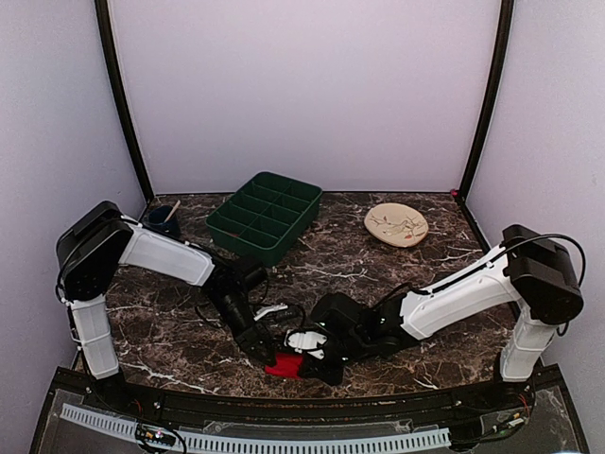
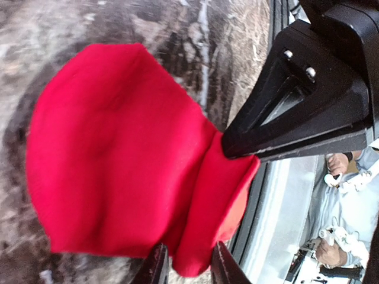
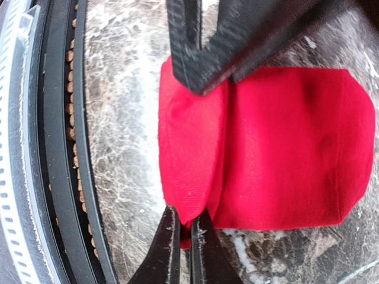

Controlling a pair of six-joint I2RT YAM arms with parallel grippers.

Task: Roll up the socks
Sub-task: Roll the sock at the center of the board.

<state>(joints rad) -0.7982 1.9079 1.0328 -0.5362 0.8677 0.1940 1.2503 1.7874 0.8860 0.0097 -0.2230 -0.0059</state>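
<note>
The socks [image 1: 284, 366] lie as one bright red folded bundle on the dark marbled counter [image 1: 364, 270], close to its near edge and a little left of the middle, with both arms bent in low over them. In the wrist views the bundle shows as a broad, smooth panel with rounded corners, and a narrower flap is doubled over along the side that faces the near edge. The left claw [image 2: 188, 267] comes in from the left side. Its two fingers stand only a little apart, with the thick fold of the flap between them, but it does not yet have hold of the socks at that fold. The right claw [image 3: 185, 248] reaches in from the right side. Its fingers are all but closed, and a thin sliver of red cloth is pinched between their tips at the edge of the same flap. Each claw's tip appears in the other's wrist view, pressed against the crease where the flap meets the panel, so the two claws sit just beside each other. Toward the far edge, left of centre, stands a green tray [image 1: 225, 227] divided into compartments. A small dark cup [image 1: 163, 220] sits near the far left corner, and a pale plate [image 1: 396, 225] rests toward the far right corner, all well apart from the socks.
</note>
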